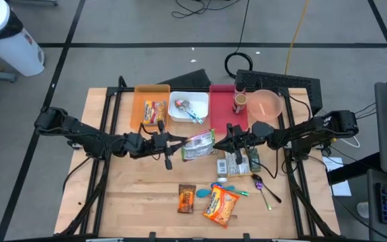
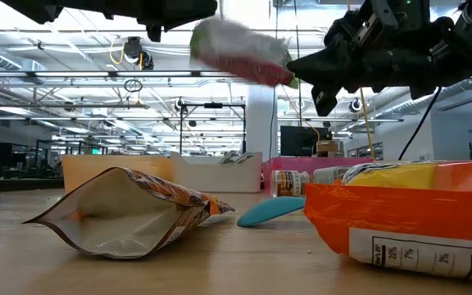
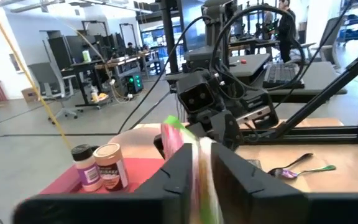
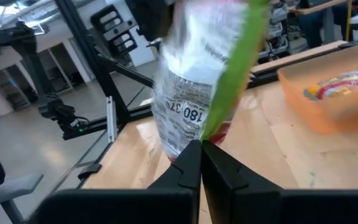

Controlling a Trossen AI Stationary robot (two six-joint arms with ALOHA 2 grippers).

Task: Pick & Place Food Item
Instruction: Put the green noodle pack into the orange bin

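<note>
Wooden counter [image 1: 146, 202] in a workshop: a clear green-edged food bag [image 1: 198, 145] hangs in mid-air between both arms, seemingly a handover. Right tool [image 1: 232, 139] is clamped on its edge; left tool [image 1: 170, 144] sits narrowly parted at the other end. Behind, an orange bin [image 1: 140, 101] holds a snack packet, a white bin [image 1: 179, 115] utensils, a red tray [image 1: 222, 101] jars.

Mid-desk [image 1: 113, 202], the snack bag [image 1: 199, 144] hangs in the air between the left gripper [image 1: 173, 142] and the right gripper [image 1: 222, 144]. Along the far edge sit three trays: left tray [image 1: 140, 107], middle tray [image 1: 180, 115], right tray [image 1: 222, 111]. Near edge: chip bag [image 1: 220, 206], with a candy pouch [image 1: 185, 199] on its left.
</note>
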